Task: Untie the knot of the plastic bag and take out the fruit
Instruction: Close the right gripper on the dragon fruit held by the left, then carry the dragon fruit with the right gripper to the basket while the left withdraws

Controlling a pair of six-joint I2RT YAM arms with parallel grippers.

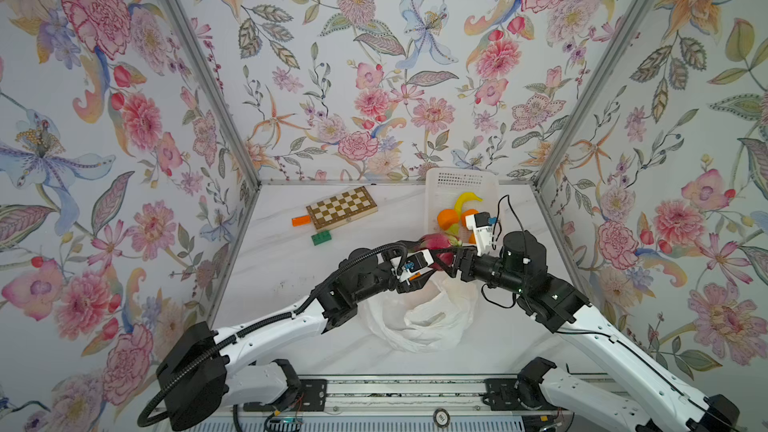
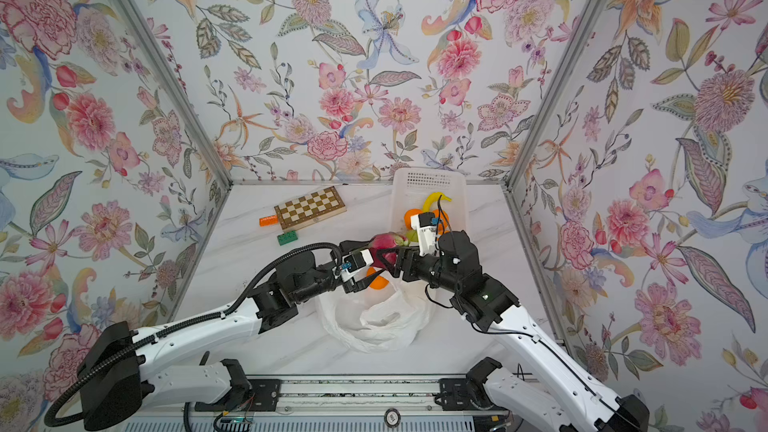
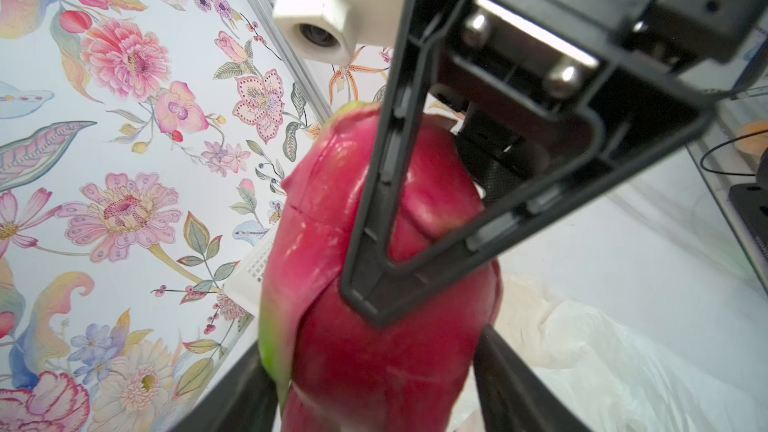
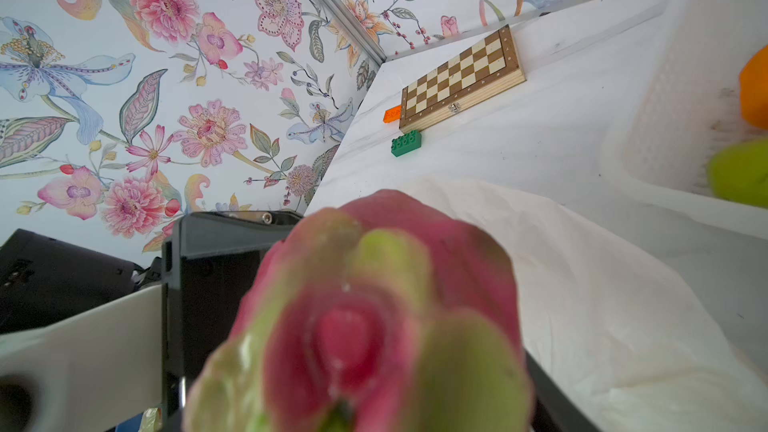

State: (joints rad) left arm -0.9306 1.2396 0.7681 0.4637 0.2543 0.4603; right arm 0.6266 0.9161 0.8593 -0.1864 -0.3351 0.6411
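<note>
A pink-red dragon fruit (image 1: 434, 243) (image 2: 384, 249) with green tips hangs in the air above the plastic bag, between both grippers. My right gripper (image 1: 446, 257) (image 4: 374, 388) is shut on it, and one of its black fingers (image 3: 372, 209) lies flat against the skin. My left gripper (image 1: 430, 261) (image 3: 374, 342) flanks the fruit's other end, open, with a thin gap beside one finger. The plastic bag (image 1: 419, 322) (image 2: 374, 322) lies crumpled, its mouth open, and an orange (image 2: 378, 282) shows at its far rim. The knot does not show.
A white perforated basket (image 1: 457, 178) at the back right holds oranges (image 1: 446, 218), a banana (image 1: 465, 199) and a green fruit (image 4: 739, 172). A chessboard (image 1: 341, 206), an orange block (image 1: 300, 221) and a green block (image 1: 321, 238) lie at the back left.
</note>
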